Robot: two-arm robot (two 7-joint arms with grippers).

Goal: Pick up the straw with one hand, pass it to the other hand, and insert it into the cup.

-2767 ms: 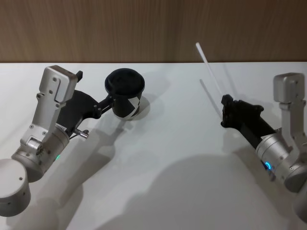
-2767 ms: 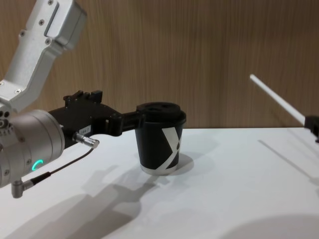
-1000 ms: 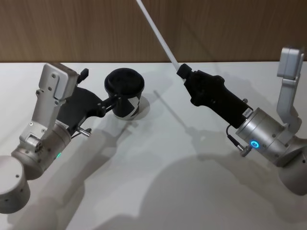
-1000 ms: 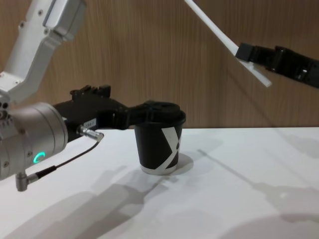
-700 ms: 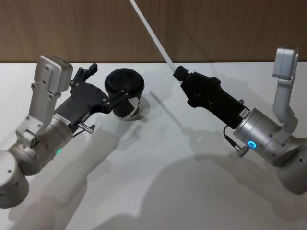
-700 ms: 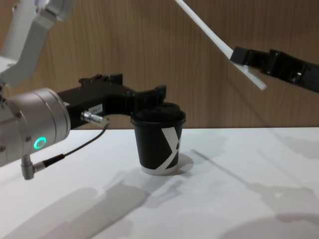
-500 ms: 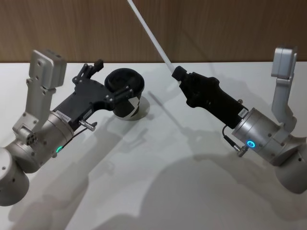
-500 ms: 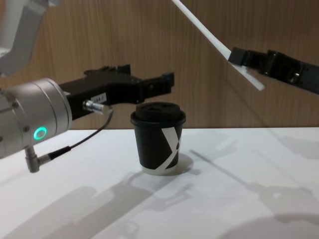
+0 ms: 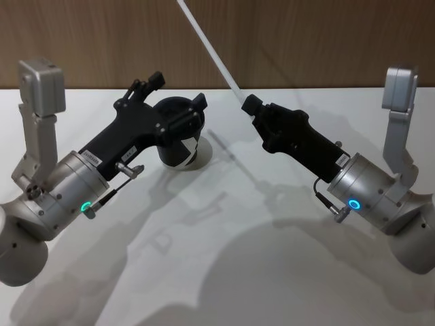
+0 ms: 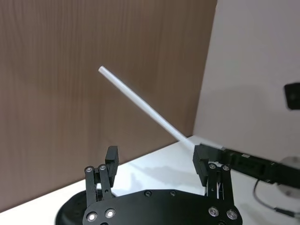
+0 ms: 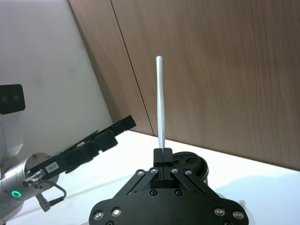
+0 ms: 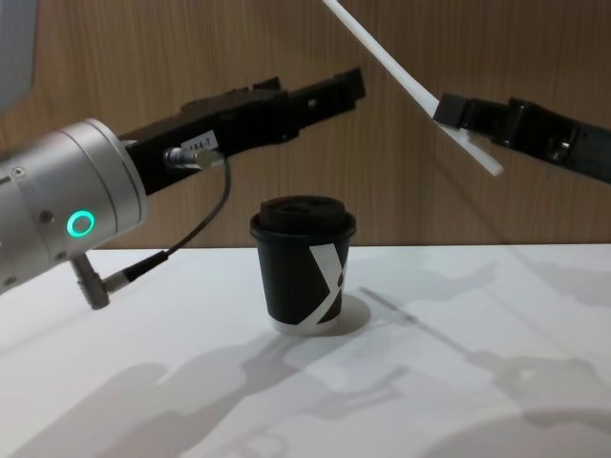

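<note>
The straw (image 9: 211, 51), a long white tube, slants up and away from my right gripper (image 9: 249, 104), which is shut on its lower end above the table. In the chest view a short end of the straw (image 12: 401, 72) sticks out below the right gripper (image 12: 446, 108). The black cup (image 12: 304, 262) with its lid and white mark stands upright on the table. My left gripper (image 9: 178, 90) hangs open in the air above and just left of the cup (image 9: 180, 149), pointing toward the straw. From the left wrist, the straw (image 10: 145, 105) passes beyond the two spread fingers (image 10: 111, 157).
The white table (image 9: 224, 272) carries the cup alone, with a wooden wall behind. The right wrist view looks along the straw (image 11: 160, 103) to the cup lid (image 11: 190, 161) and the left gripper (image 11: 123, 124).
My left gripper has let go of the cup, opened and risen above it, swinging toward the straw. The right gripper with the straw has moved far to the left and risen. The cup has not moved.
</note>
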